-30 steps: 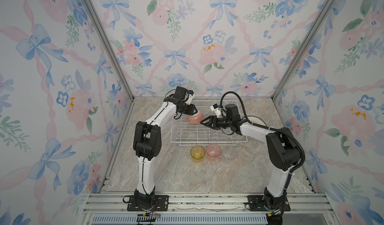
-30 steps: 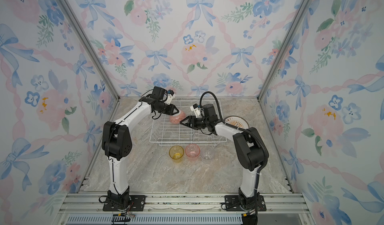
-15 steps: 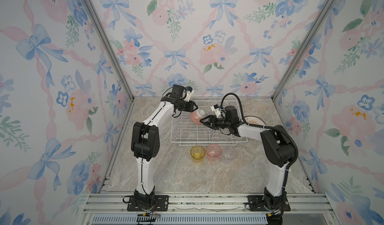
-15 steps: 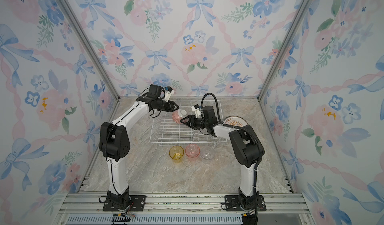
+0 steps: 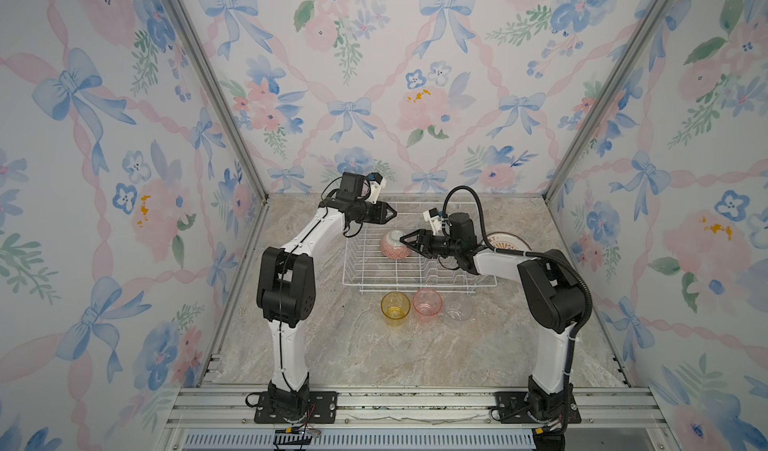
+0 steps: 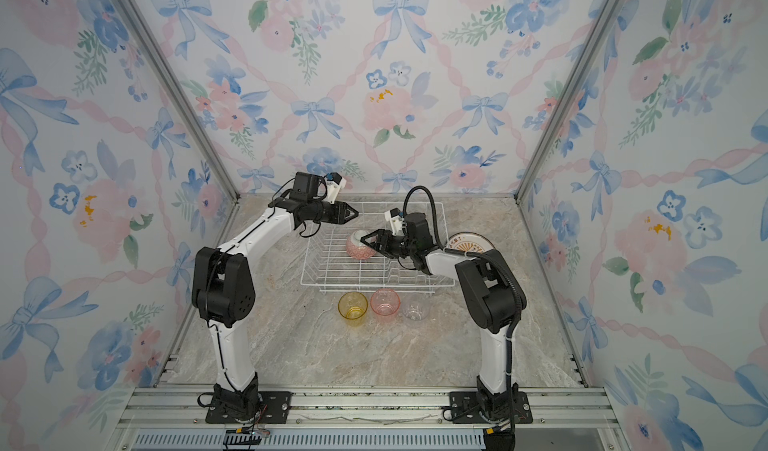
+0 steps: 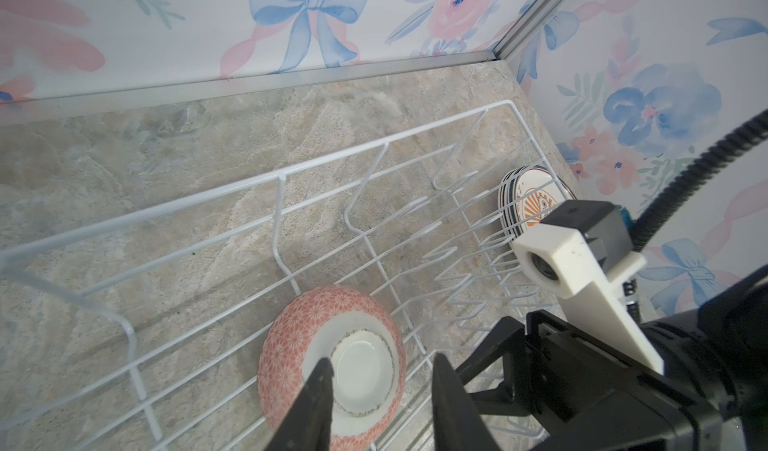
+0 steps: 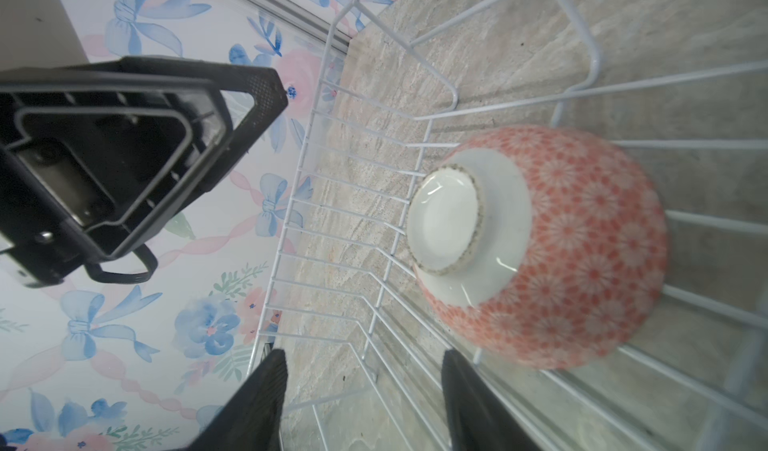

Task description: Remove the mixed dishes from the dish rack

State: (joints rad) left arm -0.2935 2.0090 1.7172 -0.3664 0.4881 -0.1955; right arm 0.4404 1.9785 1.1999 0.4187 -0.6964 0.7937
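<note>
Top views: what's the risk?
— The upturned bowl (image 5: 395, 244) lies tilted in the dish rack (image 5: 415, 280); the right gripper (image 5: 404, 242), fingers apart, sits just beside it and might shove it against the wires.
Left wrist?
— Empty, the left gripper (image 7: 382, 361) has its fingers apart, clear of the bowl; the arms could clash.
Right wrist?
— Rack walls hem the sides; upward seems open.
</note>
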